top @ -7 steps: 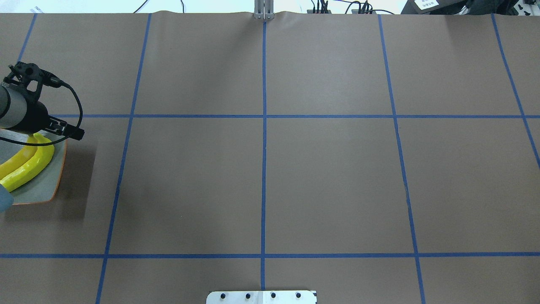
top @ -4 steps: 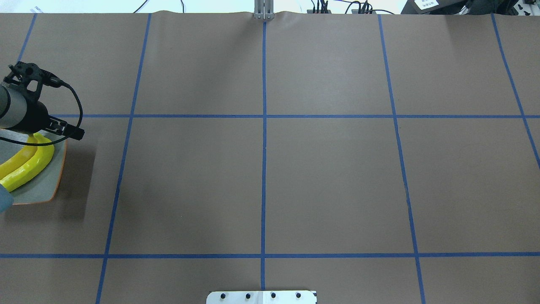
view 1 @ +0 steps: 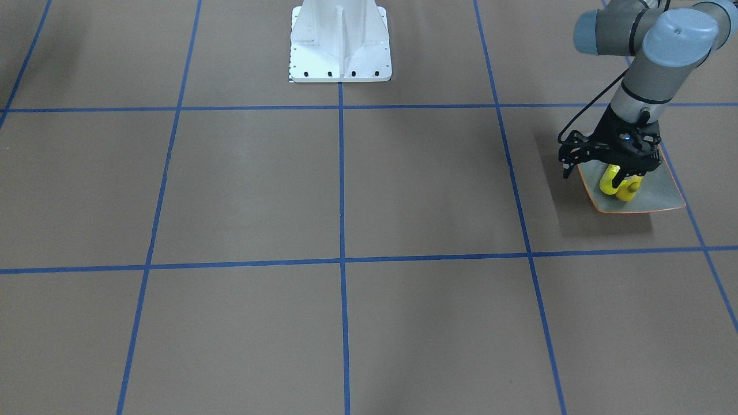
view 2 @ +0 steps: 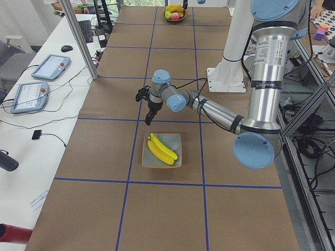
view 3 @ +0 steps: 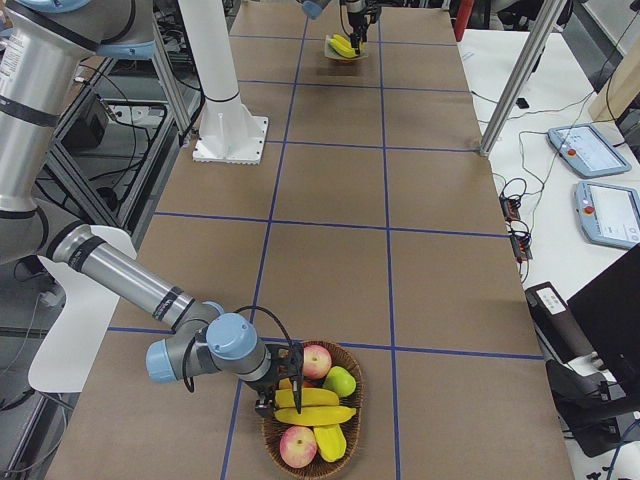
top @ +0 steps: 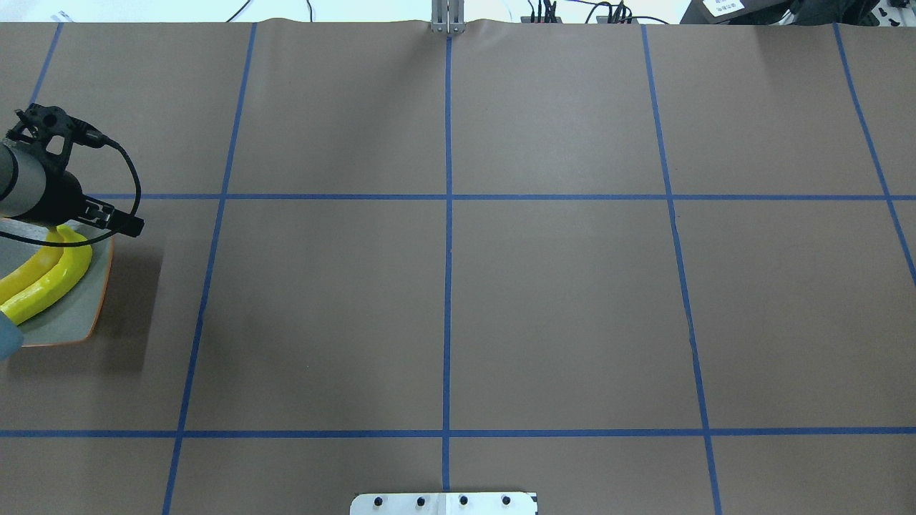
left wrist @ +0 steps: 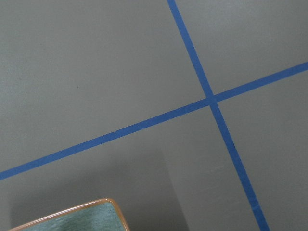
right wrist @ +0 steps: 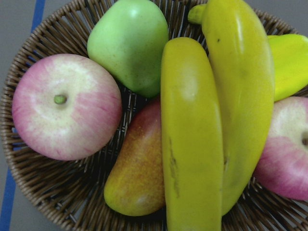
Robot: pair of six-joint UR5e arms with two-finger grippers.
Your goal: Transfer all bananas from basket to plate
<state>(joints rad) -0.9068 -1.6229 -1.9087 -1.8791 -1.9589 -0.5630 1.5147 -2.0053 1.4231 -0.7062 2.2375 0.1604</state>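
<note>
My left gripper (view 2: 148, 120) hangs at the plate (view 2: 176, 140)'s 12 o'clock rim, far out at 9 o'clock in the overhead view, holding nothing. Its fingers are spread wide. Two bananas (view 2: 161, 150) lie on the plate. My right gripper (view 3: 283, 388) sits over the basket (right wrist: 29, 192), fingers wide open; whether they're starting to close, can't tell. Risk: the basket bananas (right wrist: 192, 144) lie nested against a pear (right wrist: 137, 178), so I could pinch both or slip off. They look glossy, curved, deep yellow.

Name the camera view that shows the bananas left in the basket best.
Right wrist-mounted: the two bananas fill the frame, lying side by side in the basket among other fruit. Exterior right shows them small; exterior left shows only a distant basket; the remaining views miss it.
</note>
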